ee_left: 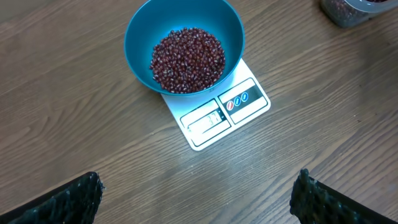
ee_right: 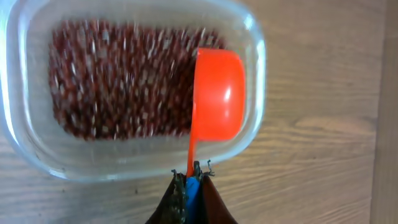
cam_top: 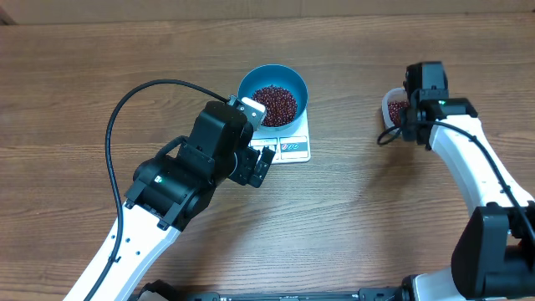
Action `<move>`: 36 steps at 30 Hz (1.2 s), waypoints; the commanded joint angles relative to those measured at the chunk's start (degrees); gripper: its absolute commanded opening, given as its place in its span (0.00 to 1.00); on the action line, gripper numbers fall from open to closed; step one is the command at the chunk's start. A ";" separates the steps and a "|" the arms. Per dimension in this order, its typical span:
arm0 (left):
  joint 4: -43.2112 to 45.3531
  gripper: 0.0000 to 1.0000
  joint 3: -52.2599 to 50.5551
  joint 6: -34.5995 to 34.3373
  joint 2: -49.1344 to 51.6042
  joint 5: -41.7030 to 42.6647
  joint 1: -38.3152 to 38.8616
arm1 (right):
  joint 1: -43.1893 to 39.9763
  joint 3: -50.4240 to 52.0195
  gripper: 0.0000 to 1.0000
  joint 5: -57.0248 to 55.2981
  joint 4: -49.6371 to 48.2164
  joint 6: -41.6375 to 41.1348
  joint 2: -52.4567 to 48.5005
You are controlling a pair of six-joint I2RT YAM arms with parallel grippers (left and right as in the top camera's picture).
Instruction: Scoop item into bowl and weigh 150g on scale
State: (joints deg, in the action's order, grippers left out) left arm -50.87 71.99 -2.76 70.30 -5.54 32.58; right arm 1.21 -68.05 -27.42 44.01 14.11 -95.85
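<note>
My right gripper [ee_right: 193, 182] clamps the handle of the scoop [ee_right: 216, 93] above the tub [ee_right: 37, 155] of beans [ee_right: 112, 81]. My left gripper [ee_left: 199, 193] hangs wide open near the scale [ee_left: 249, 102], where the bowl [ee_left: 140, 31] sits.

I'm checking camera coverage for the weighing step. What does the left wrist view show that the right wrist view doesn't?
Only the left wrist view: the blue bowl of beans standing on the white scale, with the open left gripper reaching in from the bottom corners.
Only the right wrist view: the right gripper shut on the handle of an orange scoop, which sits over the clear tub.
Both: the wooden table, and the tub with its beans, though the left wrist view catches only its corner at the top right.
</note>
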 commanded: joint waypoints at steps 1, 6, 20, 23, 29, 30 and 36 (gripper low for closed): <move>0.09 1.00 0.87 1.09 0.20 0.70 -0.35 | -0.11 1.62 0.04 -0.55 -0.24 -0.87 -2.12; 0.09 1.00 0.87 1.09 0.20 0.70 -0.35 | -0.11 1.68 0.04 5.95 -1.07 -0.90 -2.21; 0.09 1.00 0.87 1.09 0.20 0.70 -0.35 | -0.35 1.66 0.04 17.92 -2.43 -2.12 -2.21; 0.09 1.00 0.87 1.09 0.20 0.70 -0.35 | -0.79 1.66 0.04 18.73 -3.06 -2.12 -2.21; 0.09 1.00 0.87 1.09 0.20 0.70 -0.35 | -2.34 1.66 0.04 27.39 -3.06 -2.12 -2.21; 0.09 1.00 0.87 1.09 0.20 0.70 -0.35 | -2.73 1.66 0.04 29.24 -3.06 -2.12 -2.21; 0.09 1.00 0.87 1.09 0.20 0.70 -0.35 | -5.40 1.66 0.04 38.95 -3.02 -2.12 -2.21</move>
State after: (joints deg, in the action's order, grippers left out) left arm -50.89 71.99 -2.76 70.30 -5.54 32.58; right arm -3.86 -67.07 1.28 40.10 12.16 -97.36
